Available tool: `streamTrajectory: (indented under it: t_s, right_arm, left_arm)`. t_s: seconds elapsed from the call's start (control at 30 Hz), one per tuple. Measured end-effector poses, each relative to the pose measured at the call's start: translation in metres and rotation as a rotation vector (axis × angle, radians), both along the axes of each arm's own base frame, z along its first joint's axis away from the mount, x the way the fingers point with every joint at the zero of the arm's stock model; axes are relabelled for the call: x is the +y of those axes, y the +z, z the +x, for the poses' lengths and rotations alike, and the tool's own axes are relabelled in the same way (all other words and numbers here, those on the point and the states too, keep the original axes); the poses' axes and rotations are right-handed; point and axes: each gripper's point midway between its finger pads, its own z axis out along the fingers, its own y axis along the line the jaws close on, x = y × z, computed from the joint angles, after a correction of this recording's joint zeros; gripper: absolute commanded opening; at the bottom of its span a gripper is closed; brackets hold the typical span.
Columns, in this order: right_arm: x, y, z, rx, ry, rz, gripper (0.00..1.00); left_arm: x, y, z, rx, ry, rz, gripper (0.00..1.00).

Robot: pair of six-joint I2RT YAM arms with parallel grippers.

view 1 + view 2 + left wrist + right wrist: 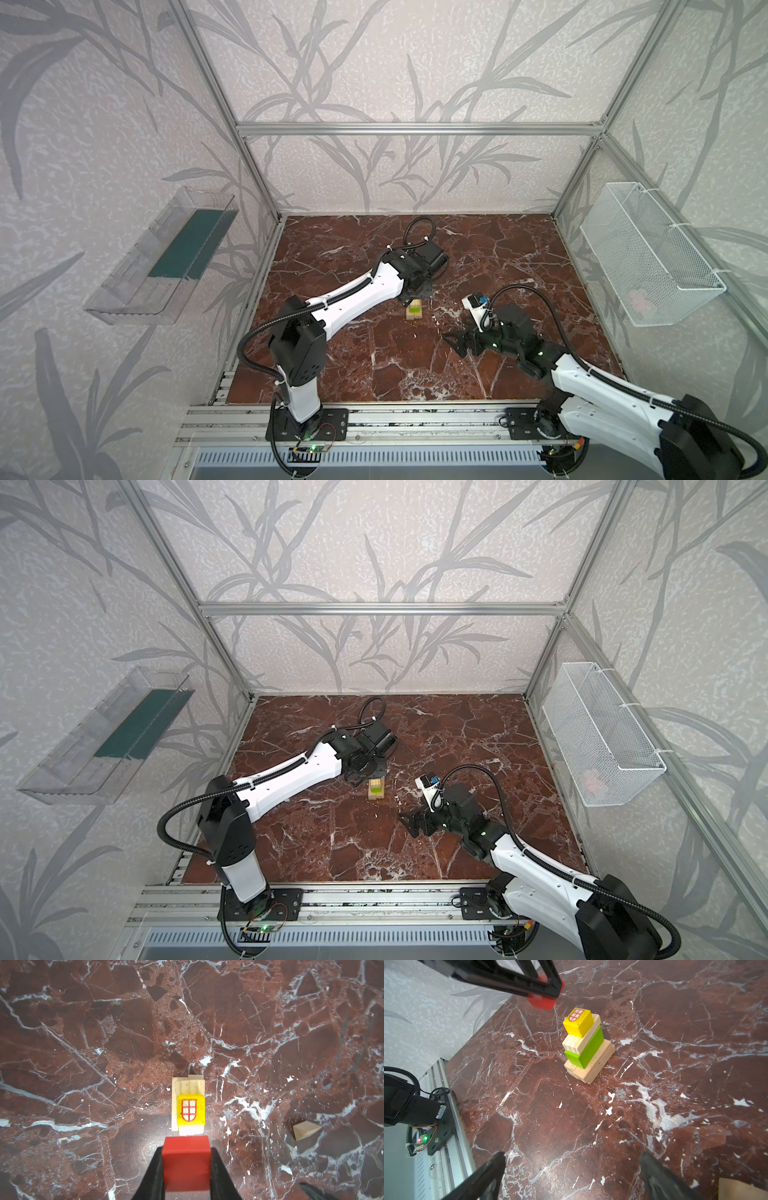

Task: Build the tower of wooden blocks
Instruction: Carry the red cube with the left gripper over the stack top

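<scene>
- The left gripper (186, 1150) is clamped on a red cube (186, 1163), one finger on each side, and holds it off the table (83, 1043).
- The block tower (586, 1047) stands just beyond that gripper's tips and lower down. From the bottom it has a tan bar (593, 1070), a green bar (588, 1051), a pale bar (579, 1041) and a yellow cube (578, 1022). The red cube does not touch it.
- The right gripper (572, 1160) has its jaws spread wide, holding nothing. The tower is ahead of it, well apart.
- A small wooden wedge (306, 1129) lies off to one side of the left gripper.

Bright even light; soft shadows; edges bowed; near foreground blurred.
</scene>
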Motion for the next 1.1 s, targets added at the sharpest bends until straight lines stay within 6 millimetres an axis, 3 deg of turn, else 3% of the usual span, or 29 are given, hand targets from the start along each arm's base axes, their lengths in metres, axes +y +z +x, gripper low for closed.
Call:
streamTrajectory:
  t_s: [0.33, 1.1]
  right_arm:
    - [0.0, 0.006, 0.006, -0.047, -0.013, -0.001, 0.99]
    - [-0.002, 0.005, 0.01, -0.059, -0.027, -0.011, 0.99]
  left_arm:
    - [-0.009, -0.018, 0.019, 0.054, 0.025, -0.02, 0.19]
    - [-0.012, -0.029, 0.022, 0.098, -0.007, 0.04, 0.19]
